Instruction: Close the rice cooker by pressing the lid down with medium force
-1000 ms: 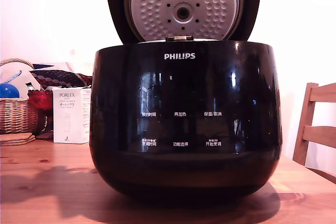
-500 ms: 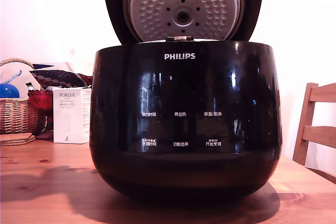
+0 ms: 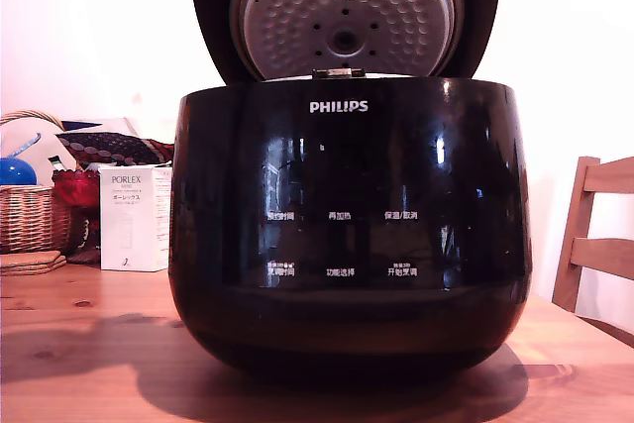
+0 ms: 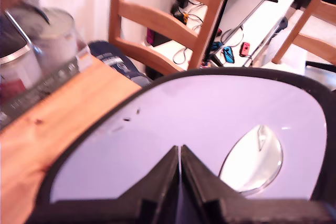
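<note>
The rice cooker (image 3: 347, 235) is a big glossy black pot with a white PHILIPS logo, and it fills the middle of the exterior view on the wooden table (image 3: 79, 344). Its lid (image 3: 347, 17) stands open behind the pot, leaning forward and showing a dimpled silver underside with a central hole. In the wrist view the lid's smooth outer top (image 4: 210, 114) reflects pale light. My gripper (image 4: 180, 149) is shut, with its black fingertips together against that outer surface and nothing held. The arm is hidden behind the lid in the exterior view.
A wicker basket (image 3: 30, 210) and a white PORLEX box (image 3: 134, 217) sit at the exterior view's left. A wooden chair (image 3: 594, 235) stands at its right. The wrist view shows more wooden chairs (image 4: 168, 19) and metal pots (image 4: 37, 40) beyond the table edge.
The lid has tipped forward a little. Its central hole sits lower in the exterior view and its black rim looks wider.
</note>
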